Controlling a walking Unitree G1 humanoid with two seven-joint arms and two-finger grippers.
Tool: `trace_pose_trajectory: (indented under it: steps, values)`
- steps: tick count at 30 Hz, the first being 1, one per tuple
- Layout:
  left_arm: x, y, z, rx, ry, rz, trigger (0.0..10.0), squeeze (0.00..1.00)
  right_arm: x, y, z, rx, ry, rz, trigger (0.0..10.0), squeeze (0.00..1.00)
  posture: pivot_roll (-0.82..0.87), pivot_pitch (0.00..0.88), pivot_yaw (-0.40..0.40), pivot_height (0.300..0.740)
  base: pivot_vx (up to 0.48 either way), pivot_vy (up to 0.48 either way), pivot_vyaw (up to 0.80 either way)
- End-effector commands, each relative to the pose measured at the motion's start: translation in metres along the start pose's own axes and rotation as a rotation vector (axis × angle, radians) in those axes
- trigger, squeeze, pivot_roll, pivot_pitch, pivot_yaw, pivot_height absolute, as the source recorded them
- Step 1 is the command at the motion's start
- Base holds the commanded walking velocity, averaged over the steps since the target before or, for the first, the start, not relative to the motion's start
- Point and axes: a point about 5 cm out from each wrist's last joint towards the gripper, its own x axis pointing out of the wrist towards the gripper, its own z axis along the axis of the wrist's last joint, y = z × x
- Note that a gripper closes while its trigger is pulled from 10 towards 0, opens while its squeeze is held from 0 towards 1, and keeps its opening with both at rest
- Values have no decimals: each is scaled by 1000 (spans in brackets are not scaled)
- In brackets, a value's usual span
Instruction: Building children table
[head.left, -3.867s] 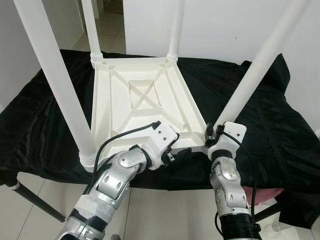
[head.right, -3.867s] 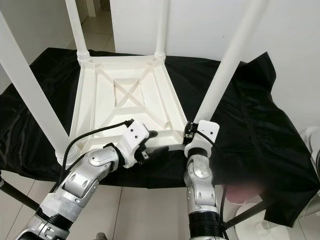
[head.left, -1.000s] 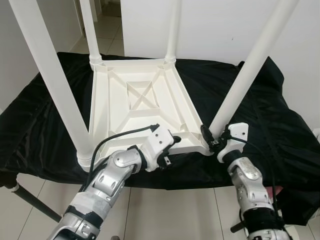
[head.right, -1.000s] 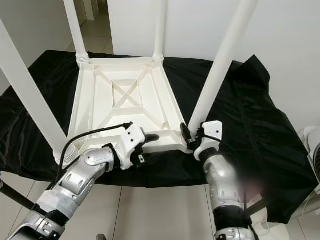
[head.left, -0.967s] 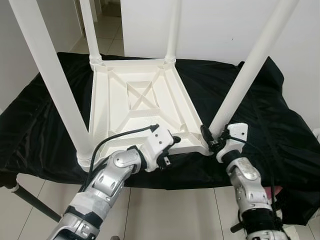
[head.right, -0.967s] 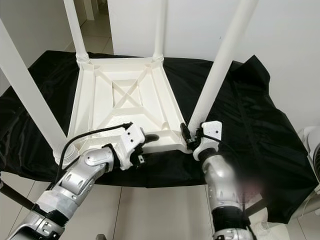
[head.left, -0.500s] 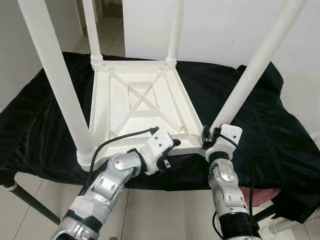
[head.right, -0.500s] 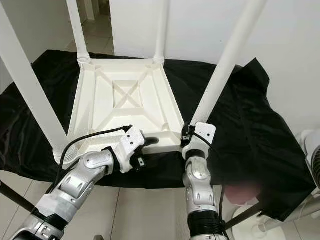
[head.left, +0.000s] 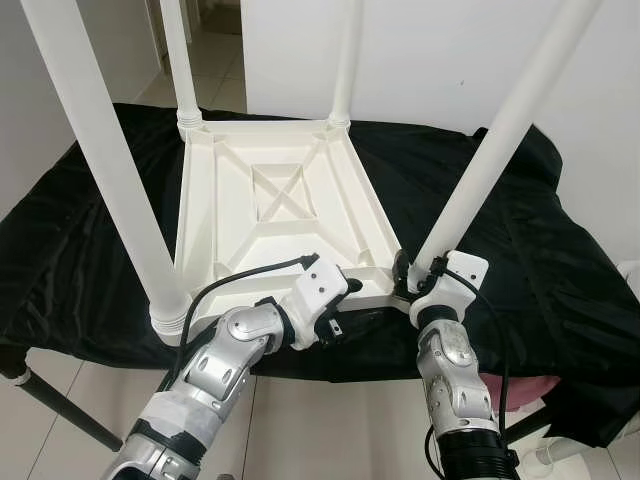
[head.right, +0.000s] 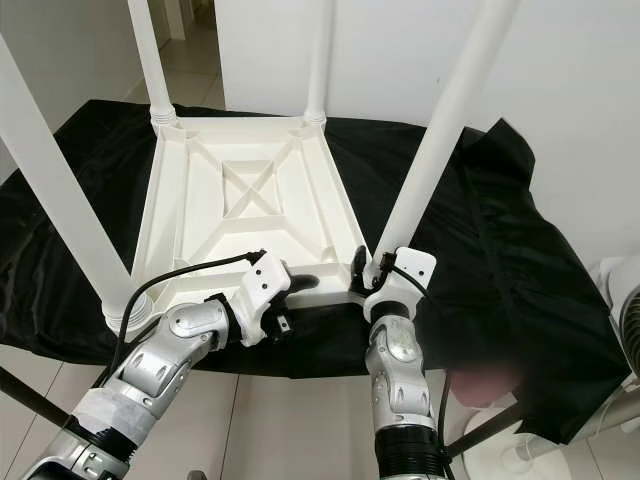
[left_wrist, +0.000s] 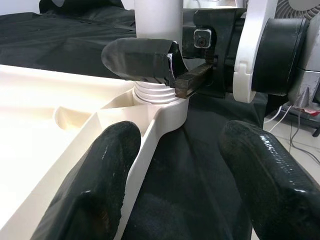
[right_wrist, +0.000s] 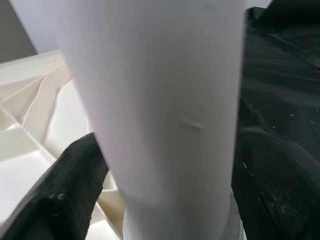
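Children's table: white plastic, lying upside down on the black cloth, underside ribs and X-brace facing up, all four legs standing up from its corners.
Black cloth: draped over a low stand, spreading out on every side of the table; folds hang off the near edge.
Near-left leg: seated in the table's near-left corner socket, leaning a little outward.
Far legs: two, upright at the table's far corners, tops out of frame.
Left gripper: at the table's near rim, between the two near corners. Left wrist view shows its fingers spread apart, one over the rim, one over the cloth, gripping nothing.
Near-right leg: planted in the table's near-right corner socket, ribbed collar showing at the base, leaning outward.
Right gripper: at the base of the near-right leg. Fingers sit on either side of the leg and stand open around it just above the socket.
Floor: pale tiles below the near edge of the cloth.
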Motion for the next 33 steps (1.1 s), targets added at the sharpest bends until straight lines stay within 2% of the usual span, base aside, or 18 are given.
trace_pose_trajectory:
  steps: [1, 5, 6, 8, 9, 12, 15, 16, 17, 25, 26, 27, 28, 30, 31, 33]
  values:
    - [1, -4, -1, 0, 11, -2, 10000, 0, -2, -5, -3, -22, 10, 11, 10000, 1000, -7, 0, -63, 740, 0, 0, 0]
    - [2, -3, -1, -3, 11, 1, 10000, 0, 0, -14, -3, -57, 14, 47, 10000, 1000, -9, 0, -63, 740, 0, 0, 0]
    - [2, -3, -1, -4, 10, 0, 10000, 0, 0, -18, -1, -66, 11, 75, 10000, 294, -11, 0, -62, 740, 0, 0, 0]
    - [2, -3, -1, -4, 10, 0, 10000, 0, 0, -18, -1, -66, 11, 75, 10000, 294, -11, 0, -62, 740, 0, 0, 0]
    - [2, -4, -1, -4, 11, -4, 10000, 0, 3, -24, 4, -83, -4, 157, 10000, 0, -14, 0, -57, 740, 0, 0, 0]
    - [2, -4, -1, -3, 12, -6, 10000, 0, 4, -25, 6, -88, -9, 184, 10000, 0, -14, 0, -57, 740, 0, 0, 0]
    - [3, -3, 0, 0, 13, -10, 10000, 0, 10, -25, 11, -135, -26, 330, 10000, 0, -15, 0, -49, 740, 0, 0, 0]
    - [3, -3, 0, 0, 13, -10, 10000, 0, 10, -25, 11, -135, -26, 330, 10000, 0, -15, 0, -49, 740, 0, 0, 0]
    - [3, -3, 1, 2, 12, -11, 10000, 0, 11, -24, 12, -159, -25, 386, 10000, 0, -15, 0, -45, 740, 0, 0, 0]
    - [7, -5, 4, 14, 6, -24, 10000, 0, 22, -28, 14, -205, 6, 547, 10000, 0, -11, 0, -46, 740, 0, 0, 0]
    - [7, -6, 4, 16, 5, -27, 10000, 0, 24, -30, 13, -217, 23, 570, 7098, 0, -10, 0, -46, 740, 0, 0, 0]
    - [7, -6, 4, 16, 5, -27, 10000, 0, 24, -30, 13, -217, 23, 570, 7098, 0, -10, 0, -46, 740, 0, 0, 0]
    - [8, -6, 5, 17, 5, -30, 10000, 0, 24, -33, 9, -226, 51, 596, 3647, 0, -10, 0, -47, 740, 0, 0, 0]
    - [8, -6, 5, 17, 5, -30, 10000, 0, 24, -34, 7, -223, 62, 606, 3647, 0, -10, 0, -47, 740, 0, 0, 0]
    - [7, -6, 5, 17, 4, -27, 10000, 0, 24, -36, 4, -223, 75, 621, 0, 0, -5, 0, -51, 740, 0, 0, 0]
    - [7, -5, 5, 18, 5, -23, 10000, 0, 23, -38, 2, -224, 88, 630, 0, 0, -3, 0, -52, 740, 0, 0, 0]
